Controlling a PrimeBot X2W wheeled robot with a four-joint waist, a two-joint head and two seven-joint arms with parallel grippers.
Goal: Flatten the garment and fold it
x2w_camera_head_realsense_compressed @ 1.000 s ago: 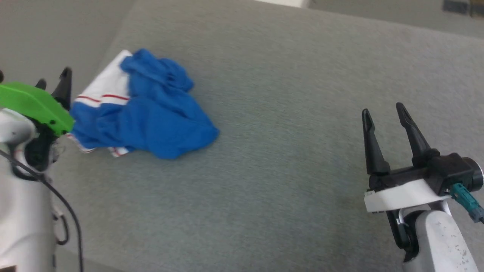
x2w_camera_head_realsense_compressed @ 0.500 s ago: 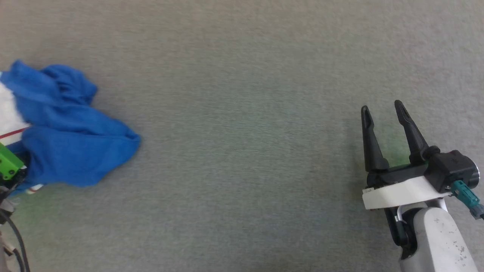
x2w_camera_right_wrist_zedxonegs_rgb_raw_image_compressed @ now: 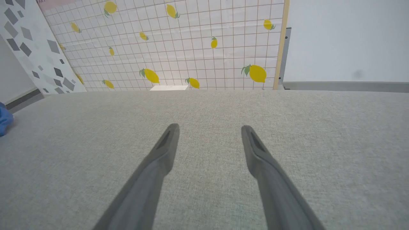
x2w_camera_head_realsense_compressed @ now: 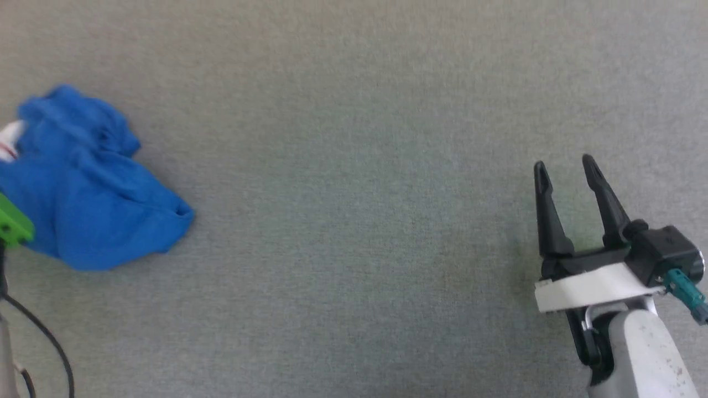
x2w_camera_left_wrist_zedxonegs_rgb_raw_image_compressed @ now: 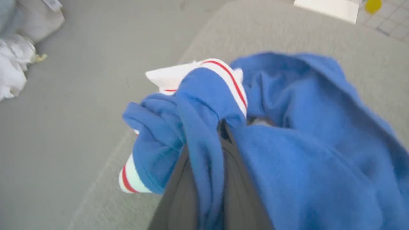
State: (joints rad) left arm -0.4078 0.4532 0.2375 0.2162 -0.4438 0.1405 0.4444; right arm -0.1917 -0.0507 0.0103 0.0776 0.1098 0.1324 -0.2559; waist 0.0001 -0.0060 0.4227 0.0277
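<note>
The garment [x2w_camera_head_realsense_compressed: 94, 193] sits in a crumpled heap at the left of the grey bench [x2w_camera_head_realsense_compressed: 354, 221], more bunched than a moment ago, as the left pincer [x2w_camera_left_wrist_zedxonegs_rgb_raw_image_compressed: 222, 127] grips a fold, so flattening is likely just starting, while the right pincer [x2w_camera_head_realsense_compressed: 563, 163] waits, released.

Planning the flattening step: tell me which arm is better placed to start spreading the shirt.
Left. The left gripper is closed on a fold of the garment, with cloth bunched around it. The right gripper is open over the bare grey surface, far from the garment across the head view.
</note>
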